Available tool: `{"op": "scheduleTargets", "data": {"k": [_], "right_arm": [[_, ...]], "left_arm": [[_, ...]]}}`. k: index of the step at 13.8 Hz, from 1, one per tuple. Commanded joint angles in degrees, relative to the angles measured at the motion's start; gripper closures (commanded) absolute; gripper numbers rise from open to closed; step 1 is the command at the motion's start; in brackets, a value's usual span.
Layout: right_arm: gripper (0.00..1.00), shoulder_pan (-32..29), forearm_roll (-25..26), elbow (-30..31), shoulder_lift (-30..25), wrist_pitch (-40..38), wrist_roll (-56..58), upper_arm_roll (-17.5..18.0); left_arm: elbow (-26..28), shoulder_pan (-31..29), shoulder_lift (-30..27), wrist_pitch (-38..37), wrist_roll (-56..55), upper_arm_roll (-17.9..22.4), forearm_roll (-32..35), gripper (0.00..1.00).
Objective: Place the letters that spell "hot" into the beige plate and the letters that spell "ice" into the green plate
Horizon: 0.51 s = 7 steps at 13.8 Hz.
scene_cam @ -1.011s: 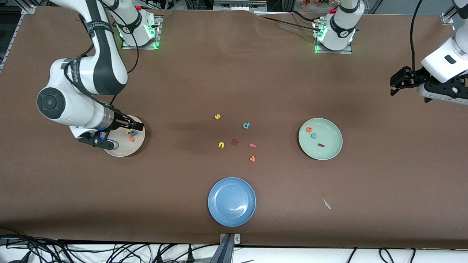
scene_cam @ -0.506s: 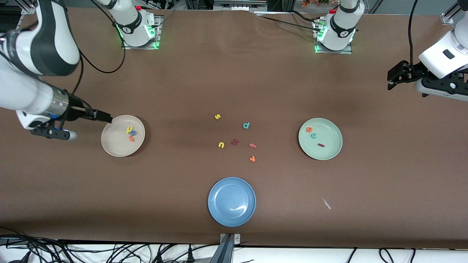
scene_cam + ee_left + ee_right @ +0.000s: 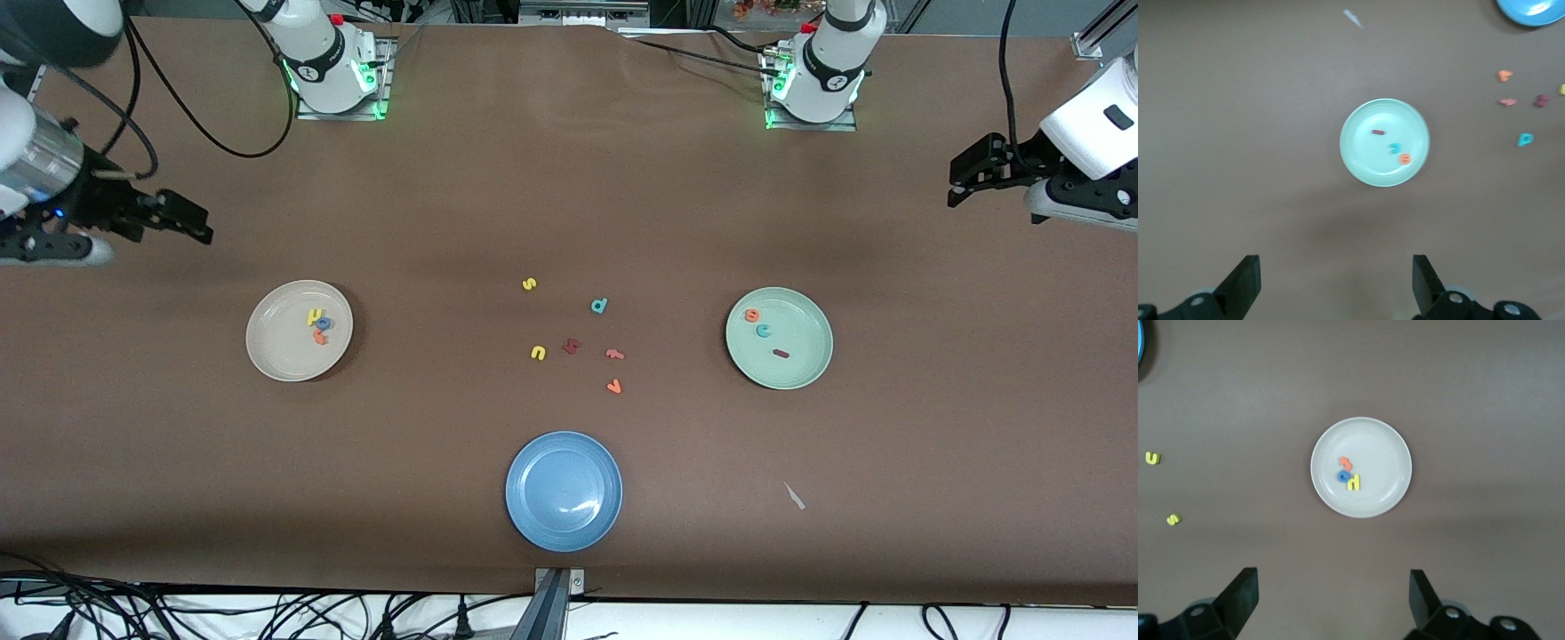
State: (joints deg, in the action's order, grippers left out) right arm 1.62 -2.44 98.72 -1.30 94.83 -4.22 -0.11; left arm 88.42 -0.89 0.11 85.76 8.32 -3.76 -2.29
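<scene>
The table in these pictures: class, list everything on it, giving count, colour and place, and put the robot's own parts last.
beige plate: one, cream, toward the right arm's end of the table.
"hot" letters: three, yellow, blue, orange, in the beige plate.
green plate: one, pale mint, toward the left arm's end.
"ice" letters: three, orange, teal, dark red, in the green plate.
blue plate: one, blue, nearest the front camera, nothing in it.
loose letters: six, two yellow, one teal, one dark red, two orange-pink, on the table between the beige and green plates.
pale scrap: one, whitish, nearer the camera than the green plate.
right gripper: open, over bare table by the beige plate.
left gripper: open, over bare table at its own end.
</scene>
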Motion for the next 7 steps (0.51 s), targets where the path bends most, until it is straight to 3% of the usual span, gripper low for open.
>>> {"op": "scheduleTargets", "data": {"k": [1, 7], "right_arm": [[0.0, -2.06, 0.86, -0.28, -1.07, -2.27, 0.7, 1.51], [0.0, -1.88, -0.37, -1.15, -0.98, -3.16, 0.26, 2.66]], "left_arm": [[-2.64, -1.4, 1.38, -1.56, 0.29, 0.25, -2.11, 0.0], [-2.55, -0.69, 2.88, -1.64, -0.14, -0.02, -1.67, 0.0]]}}
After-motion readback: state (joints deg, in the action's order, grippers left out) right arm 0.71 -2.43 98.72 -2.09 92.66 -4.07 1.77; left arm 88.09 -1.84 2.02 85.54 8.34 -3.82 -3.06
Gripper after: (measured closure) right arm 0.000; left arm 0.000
